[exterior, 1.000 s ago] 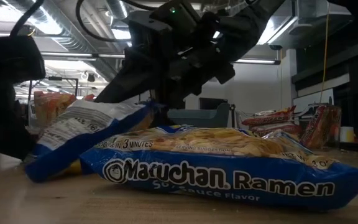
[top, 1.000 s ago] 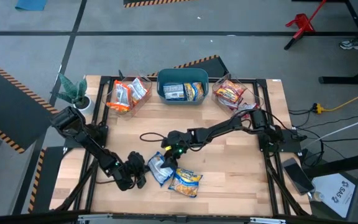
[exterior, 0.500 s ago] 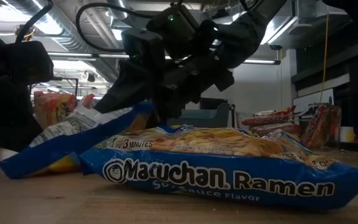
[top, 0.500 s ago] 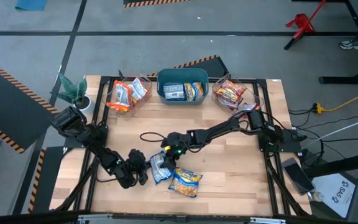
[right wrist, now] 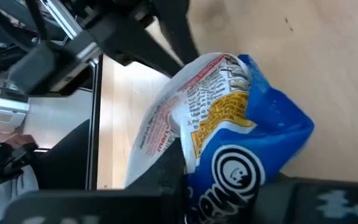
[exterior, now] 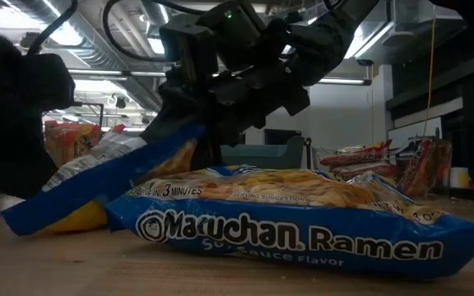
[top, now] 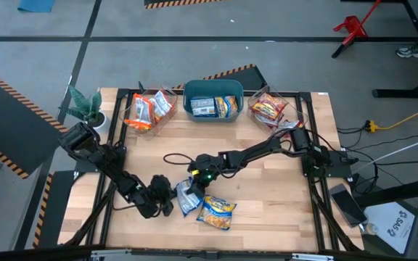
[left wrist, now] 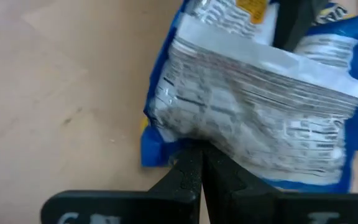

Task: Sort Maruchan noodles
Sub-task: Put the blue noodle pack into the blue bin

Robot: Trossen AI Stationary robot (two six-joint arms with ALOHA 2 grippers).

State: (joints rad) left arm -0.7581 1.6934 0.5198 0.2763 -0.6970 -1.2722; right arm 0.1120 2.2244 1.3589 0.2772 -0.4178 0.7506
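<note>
Blue and white plastic marks the ramen packet (top: 188, 197) at the near middle of the wooden table (top: 267, 210), tilted with one end raised. The right gripper (top: 192, 187) has its fingers closed on the packet's raised end; in the low view (exterior: 212, 131) it comes down onto that end from above. The left gripper (top: 167, 197) sits just beside the packet's left edge, fingers pressed together; its wrist view (left wrist: 199, 171) shows the tips touching or nearly touching the packet's blue edge (left wrist: 253, 118), and I cannot tell whether they pinch it.

A second blue packet with yellow noodles pictured (top: 217, 212) lies flat just to the right and nearer, reading "Maruchan Ramen" in the low view (exterior: 303, 218).

Along the far edge stand three containers: a clear one on the left holding orange and white packets (top: 146, 110), a teal bin (top: 213, 88) in the middle holding blue packets (top: 214, 106), and a clear one on the right holding dark red packets (top: 270, 107).
</note>
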